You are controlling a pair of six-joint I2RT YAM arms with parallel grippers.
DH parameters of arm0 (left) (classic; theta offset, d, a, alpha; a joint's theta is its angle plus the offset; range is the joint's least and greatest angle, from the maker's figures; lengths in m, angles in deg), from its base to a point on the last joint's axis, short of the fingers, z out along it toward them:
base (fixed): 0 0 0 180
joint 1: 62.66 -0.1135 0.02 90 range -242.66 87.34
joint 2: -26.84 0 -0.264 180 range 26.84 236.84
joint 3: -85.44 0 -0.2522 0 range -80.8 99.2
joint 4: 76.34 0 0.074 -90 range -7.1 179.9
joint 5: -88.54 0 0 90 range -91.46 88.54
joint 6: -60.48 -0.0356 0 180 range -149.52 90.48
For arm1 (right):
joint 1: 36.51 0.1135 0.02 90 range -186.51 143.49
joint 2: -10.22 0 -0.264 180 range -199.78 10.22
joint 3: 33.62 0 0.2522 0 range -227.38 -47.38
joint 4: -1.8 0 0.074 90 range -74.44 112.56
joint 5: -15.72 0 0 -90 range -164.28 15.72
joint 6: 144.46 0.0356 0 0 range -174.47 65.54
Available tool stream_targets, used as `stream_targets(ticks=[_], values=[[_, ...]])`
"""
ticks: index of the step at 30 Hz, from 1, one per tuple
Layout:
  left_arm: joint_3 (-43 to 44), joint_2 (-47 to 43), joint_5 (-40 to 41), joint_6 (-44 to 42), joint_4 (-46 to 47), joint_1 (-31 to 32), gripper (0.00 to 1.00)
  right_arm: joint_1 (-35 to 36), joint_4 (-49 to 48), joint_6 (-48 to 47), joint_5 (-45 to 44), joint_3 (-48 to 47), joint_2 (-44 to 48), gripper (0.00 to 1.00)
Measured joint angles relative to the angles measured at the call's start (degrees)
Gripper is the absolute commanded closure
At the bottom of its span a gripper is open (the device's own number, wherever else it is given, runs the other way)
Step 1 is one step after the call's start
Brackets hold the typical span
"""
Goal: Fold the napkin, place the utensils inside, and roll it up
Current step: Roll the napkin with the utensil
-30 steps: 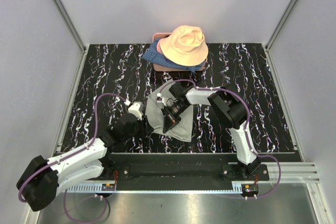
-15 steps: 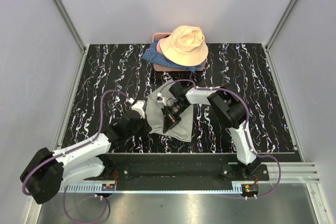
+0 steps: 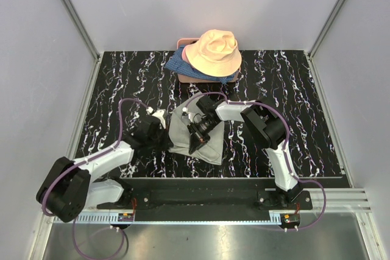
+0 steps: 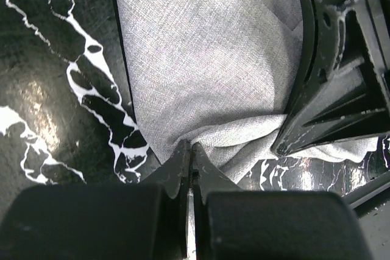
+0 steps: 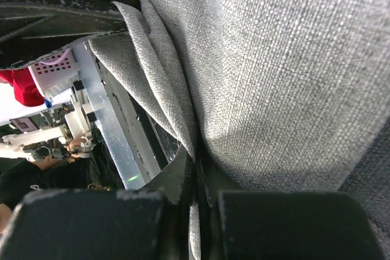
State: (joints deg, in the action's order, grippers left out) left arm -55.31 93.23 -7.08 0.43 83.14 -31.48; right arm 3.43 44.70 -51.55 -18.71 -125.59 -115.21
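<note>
Seen from above, a pink-edged holder (image 3: 181, 42) stands at the far edge of the black marbled table (image 3: 116, 83). Blue patterned fabric (image 3: 177, 64) lies on it and a peach bucket hat (image 3: 213, 52) sits on top; whether the fabric lies in the holder or only over it cannot be told. The napkin (image 3: 211, 149) lies near the middle of the table's near half, well apart from the hat. It is spread mostly flat, and its longer run slants from far-left to near-right. The left gripper (image 3: 166, 140) is at its left edge, and the right gripper (image 3: 194, 147) points down onto its middle. The left wrist view adds what the overhead hides: the left gripper (image 4: 191, 149) has its jaws pressed together on the near edge of the napkin (image 4: 201, 59), where a folded lip bunches. The cloth spreads up and away from the tips, with bare table (image 4: 49, 95) to the left. A black finger of the right gripper (image 4: 329, 83) presses on the cloth at the right. The right wrist view shows the right gripper (image 5: 195, 164) clamped on a hanging fold of the napkin (image 5: 292, 77). The pleats run down into the closed tips, and the weave fills most of the frame.
</note>
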Motion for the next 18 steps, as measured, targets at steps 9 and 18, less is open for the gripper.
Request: stream_targets(ticks=[9,18], values=[[2.1,4.0,-2.5,-1.7,-0.6,-0.9,1.0,-0.2,0.5,0.6,-1.8,0.5,4.5,0.44],[2.3,4.3,-3.2,-1.9,-0.7,-1.2,1.0,0.1,-6.3,-0.2,-13.7,13.9,24.5,0.36]])
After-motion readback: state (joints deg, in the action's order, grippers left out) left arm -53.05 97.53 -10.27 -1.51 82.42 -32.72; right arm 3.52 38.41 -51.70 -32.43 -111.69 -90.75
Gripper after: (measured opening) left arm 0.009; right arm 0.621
